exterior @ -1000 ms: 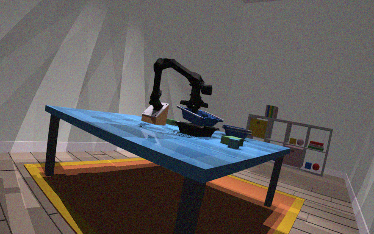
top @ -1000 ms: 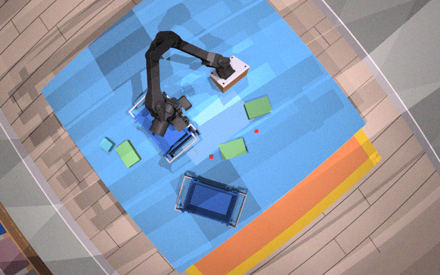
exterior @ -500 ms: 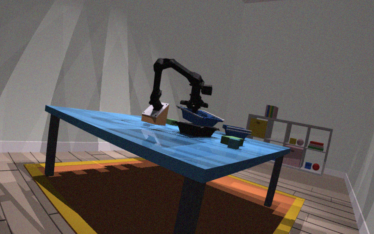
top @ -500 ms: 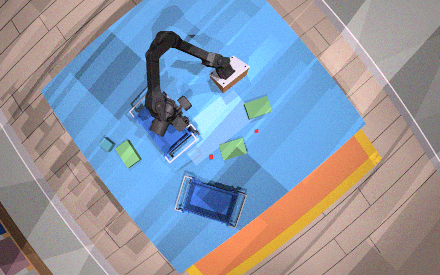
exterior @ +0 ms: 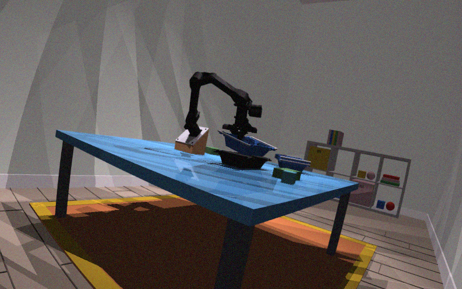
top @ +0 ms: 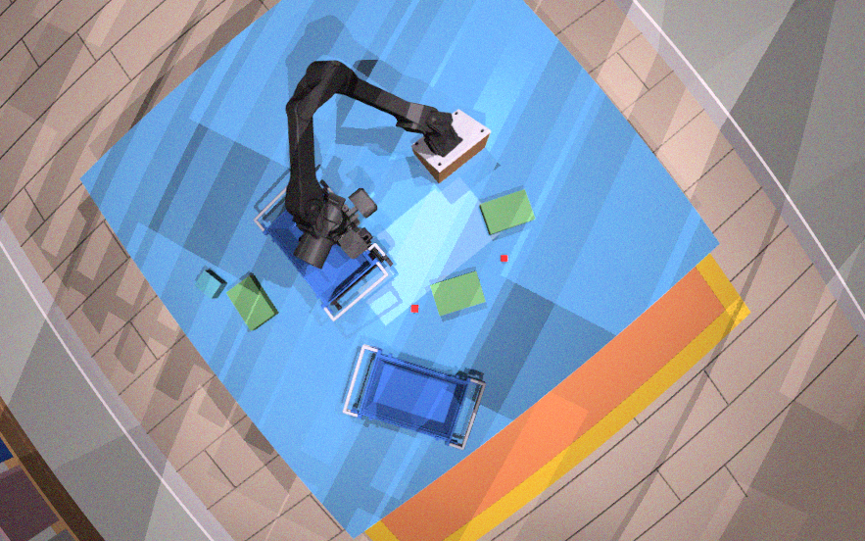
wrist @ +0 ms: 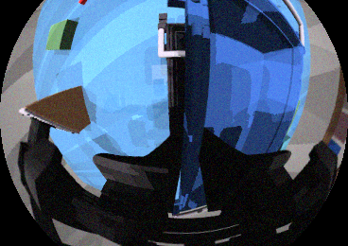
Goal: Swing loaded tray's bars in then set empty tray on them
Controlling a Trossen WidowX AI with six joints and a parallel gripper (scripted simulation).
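My gripper (top: 360,247) (exterior: 240,134) (wrist: 189,127) is shut on the long wall of a blue plastic tray (top: 341,273) (exterior: 252,145) (wrist: 197,83). It holds this tray tilted above the blue table (top: 590,221) (exterior: 135,157), with a black tray under it. White wire bars (top: 356,291) (wrist: 165,45) hang at the held tray's ends. The second blue tray (top: 415,397) (exterior: 292,162) stands on the table nearer the front edge. Its wire bars (top: 357,381) sit at its two ends. I see no load in it.
Three flat green blocks (top: 506,212) (top: 457,292) (top: 251,302) and a teal cube (top: 209,282) lie on the table. Two small red marks (top: 504,258) (top: 413,308) lie by two of the green blocks. The arm's wooden base (top: 452,144) (exterior: 191,141) stands at the back.
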